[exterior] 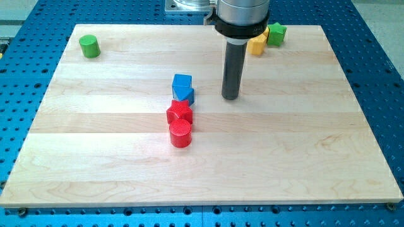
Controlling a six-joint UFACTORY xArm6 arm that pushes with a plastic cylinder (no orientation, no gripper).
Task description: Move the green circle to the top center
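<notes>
The green circle (89,46), a short green cylinder, stands near the top left corner of the wooden board (303,164). My tip (230,97) rests on the board near the middle, far to the right of and below the green circle. It stands just right of the blue block (182,87) with a small gap between them.
A red star-like block (179,113) touches the blue block from below, and a red cylinder (180,133) sits just under it. A yellow block (257,44) and a green star-like block (276,34) sit together at the top right, partly behind the rod's housing.
</notes>
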